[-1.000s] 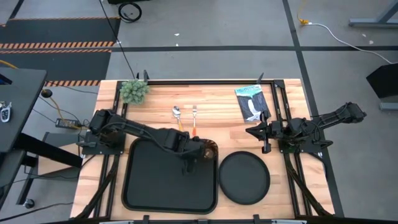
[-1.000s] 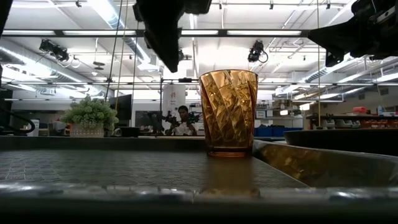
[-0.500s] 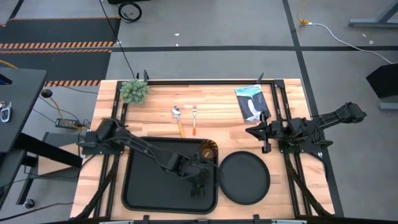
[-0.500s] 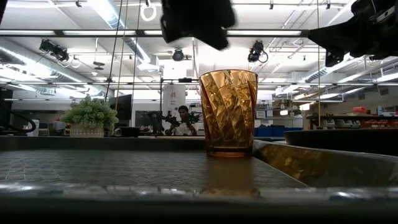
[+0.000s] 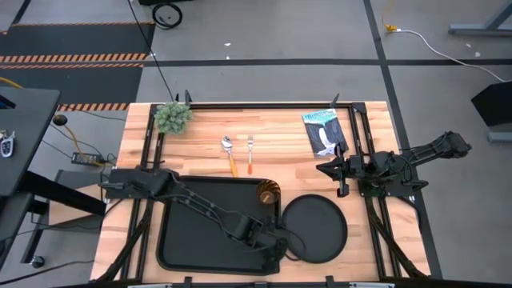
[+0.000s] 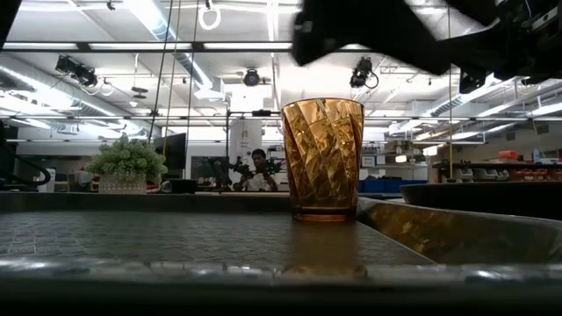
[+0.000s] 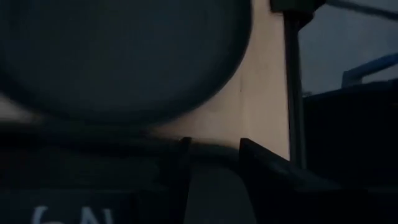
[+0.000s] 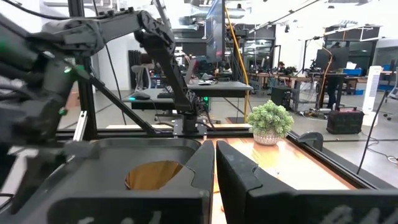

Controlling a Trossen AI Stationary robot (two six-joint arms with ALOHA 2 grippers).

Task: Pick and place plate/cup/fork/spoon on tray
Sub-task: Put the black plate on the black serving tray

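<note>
The amber cup [image 5: 268, 194] stands upright on its base in the black tray's [image 5: 200, 224] far right corner; it also shows in the low view [image 6: 322, 158]. The round black plate [image 5: 316, 228] lies on the table just right of the tray. The spoon [image 5: 230, 156] and the fork [image 5: 250, 156] lie side by side on the table beyond the tray. My left gripper [image 5: 276, 242] is open and empty over the tray's near right corner, beside the plate's left rim [image 7: 124, 56]. My right gripper [image 5: 322, 170] waits shut at the right, beyond the plate.
A small potted plant [image 5: 172, 117] stands at the far left corner and a black-and-white packet [image 5: 322, 132] lies at the far right. Bare wood shows between the cutlery and the packet. A person sits in the room behind the table [image 6: 259, 167].
My left gripper has gone from beside the cup toward the table's near edge and to the right, ending at the tray's near right corner next to the plate. The cup has stayed upright where it stood.
</note>
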